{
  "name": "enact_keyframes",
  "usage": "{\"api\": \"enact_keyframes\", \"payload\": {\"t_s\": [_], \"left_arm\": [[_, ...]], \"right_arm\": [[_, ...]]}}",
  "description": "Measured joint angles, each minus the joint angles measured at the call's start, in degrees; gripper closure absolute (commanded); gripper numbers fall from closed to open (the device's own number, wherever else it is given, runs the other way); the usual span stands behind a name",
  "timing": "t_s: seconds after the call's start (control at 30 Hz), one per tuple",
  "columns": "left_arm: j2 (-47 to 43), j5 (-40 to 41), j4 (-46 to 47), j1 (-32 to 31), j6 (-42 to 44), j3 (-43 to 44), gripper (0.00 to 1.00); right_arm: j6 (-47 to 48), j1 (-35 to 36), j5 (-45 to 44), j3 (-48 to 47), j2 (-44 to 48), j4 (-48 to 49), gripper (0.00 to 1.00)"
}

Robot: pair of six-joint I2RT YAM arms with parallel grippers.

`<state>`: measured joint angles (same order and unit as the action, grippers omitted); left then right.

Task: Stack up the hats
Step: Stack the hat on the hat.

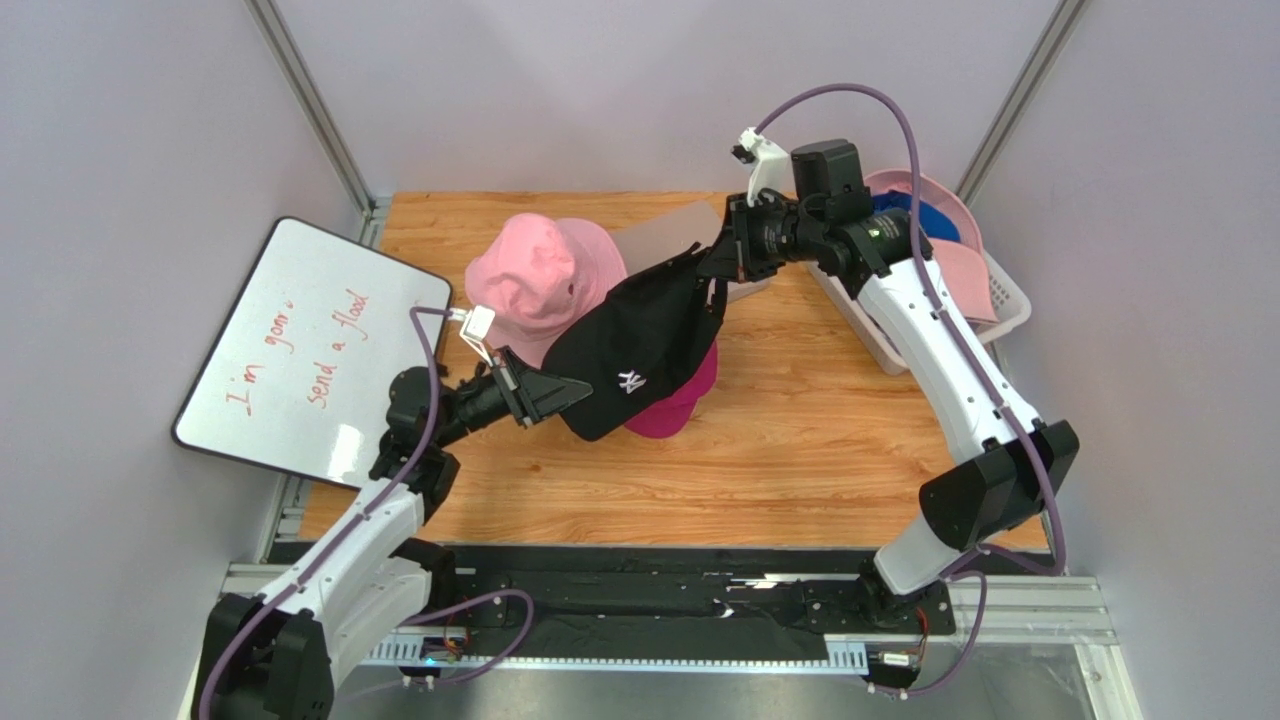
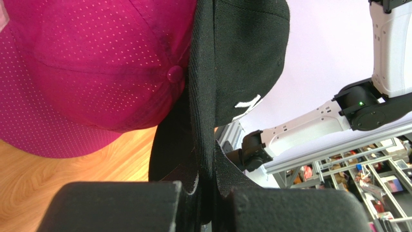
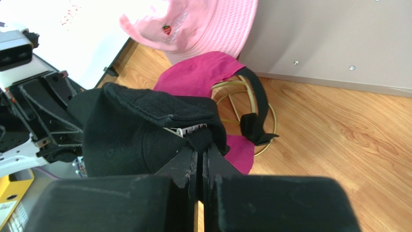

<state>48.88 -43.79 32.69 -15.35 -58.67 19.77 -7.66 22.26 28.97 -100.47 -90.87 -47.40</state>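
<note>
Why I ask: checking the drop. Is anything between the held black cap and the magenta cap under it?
Nothing visible. The black cap hangs right over the magenta cap; the pink bucket hat stands off to one side.

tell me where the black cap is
Top view: the black cap hangs mid-table, gripped by left tool and right tool, over the magenta cap, beside the pink bucket hat.
</note>
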Motion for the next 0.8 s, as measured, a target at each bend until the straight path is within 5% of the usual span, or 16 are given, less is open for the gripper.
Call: {"api": "enact_keyframes", "payload": {"t_s": [0.43, 0.67, 0.8], "left_arm": [[11.0, 1.8, 9.0, 0.0, 0.2, -0.4, 1.0], [17.6, 1.9, 13.9, 0.0, 0.7, -0.9, 1.0], [18.3, 2.4, 14.6, 0.0, 1.5, -0.9, 1.0]], "right_arm": [[-0.2, -0.7, -4.9, -4.0, -8.0, -0.4, 0.91], [-0.7, -1.6, -6.0, -4.2, -10.3, -0.2, 0.64], [-1.0, -1.9, -6.0, -4.5, -10.3, 0.9, 0.58]]}}
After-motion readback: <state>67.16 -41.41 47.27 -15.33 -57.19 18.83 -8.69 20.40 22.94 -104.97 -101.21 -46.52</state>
